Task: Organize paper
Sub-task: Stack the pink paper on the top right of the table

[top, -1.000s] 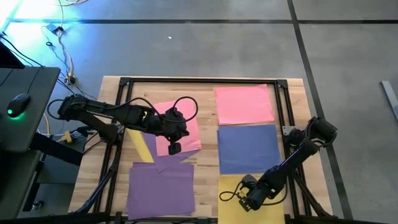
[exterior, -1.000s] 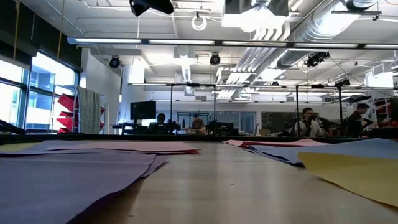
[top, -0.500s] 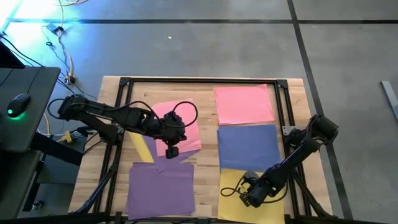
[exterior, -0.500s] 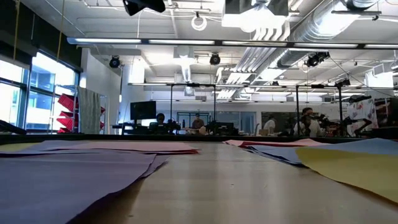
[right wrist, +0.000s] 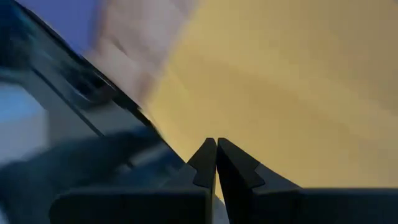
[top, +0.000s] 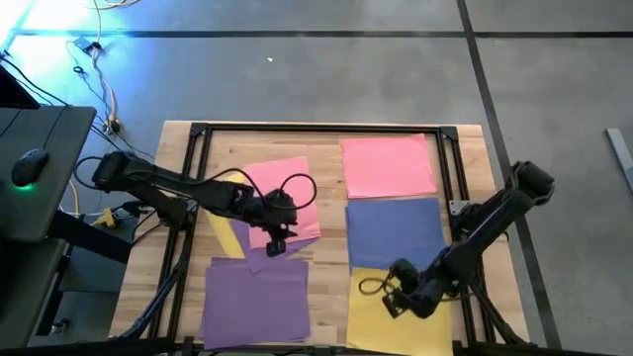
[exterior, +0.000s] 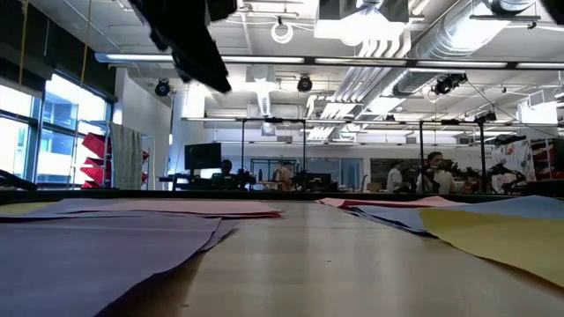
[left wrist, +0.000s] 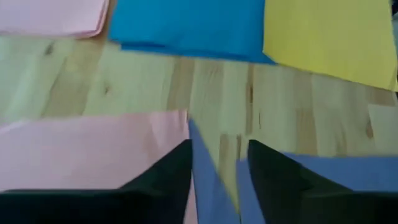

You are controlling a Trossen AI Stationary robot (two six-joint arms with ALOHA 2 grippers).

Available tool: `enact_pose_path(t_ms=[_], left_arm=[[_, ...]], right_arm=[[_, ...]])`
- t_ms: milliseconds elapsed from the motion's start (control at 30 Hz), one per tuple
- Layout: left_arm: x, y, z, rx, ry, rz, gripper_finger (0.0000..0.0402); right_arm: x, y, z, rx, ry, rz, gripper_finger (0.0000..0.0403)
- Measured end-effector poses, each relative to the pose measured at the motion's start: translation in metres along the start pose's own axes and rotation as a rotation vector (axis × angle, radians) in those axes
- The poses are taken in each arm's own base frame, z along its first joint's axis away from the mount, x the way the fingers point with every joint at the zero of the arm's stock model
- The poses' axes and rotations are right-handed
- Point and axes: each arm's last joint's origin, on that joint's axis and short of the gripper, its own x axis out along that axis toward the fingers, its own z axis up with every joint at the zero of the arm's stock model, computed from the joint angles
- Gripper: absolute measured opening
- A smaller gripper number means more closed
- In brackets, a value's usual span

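Paper: thin, flat, roughly square coloured sheets spread over the pale wooden slatted table (top: 326, 168). We note a tidy column toward 3 o'clock: pink sheet (top: 388, 166) at top, blue sheet (top: 394, 235) below it, yellow sheet (top: 381, 321) at the near edge. Toward 9 o'clock lies a loose heap: a skewed pink sheet (top: 297, 178) over a yellow strip (top: 226, 232), a purple sheet (top: 255, 302) at 7 o'clock.

Left gripper (top: 274, 243) sits at the heap's lower corner; in its wrist view the dark fingers (left wrist: 165, 171) stand apart, straddling the pink and purple edges, holding nothing. Right gripper (top: 393, 304) hovers over the near yellow sheet, fingers pressed together on nothing.

We judge the sheets very light, limp, prone to slide on the wood and to crease. Best hold: a raised corner or overlapping edge, pinched shallowly.
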Motion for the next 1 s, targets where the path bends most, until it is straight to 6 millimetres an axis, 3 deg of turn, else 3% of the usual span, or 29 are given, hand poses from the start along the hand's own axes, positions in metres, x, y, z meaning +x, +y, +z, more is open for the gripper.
enact_pose_path(t_ms=[100,233,333,533,767,1000], left_arm=[[0.008,0.011,-0.014,-0.058,0.037,0.019,0.0188],[-0.002,0.018,-0.032,-0.266,0.204,0.095,0.0188],[-0.014,0.018,-0.047,-0.406,0.338,0.186,0.0173],[-0.031,0.012,-0.07,-0.432,0.519,0.342,0.0148],[-0.034,-0.004,-0.077,-0.479,0.57,0.299,0.014],[-0.035,-0.019,-0.08,-0.533,0.574,0.257,0.014]], right_arm=[[-0.006,0.007,0.025,-0.117,-0.125,0.049,0.0001],[-0.001,0.015,0.072,-0.269,-0.18,0.056,0.0017],[0.009,0.019,0.114,-0.376,-0.235,0.068,0.005],[0.033,0.022,0.184,-0.765,-0.378,0.122,0.0143],[0.08,0.015,0.222,-1.156,-0.313,0.056,0.0214],[0.127,0.016,0.242,-1.334,-0.253,-0.007,0.0228]])
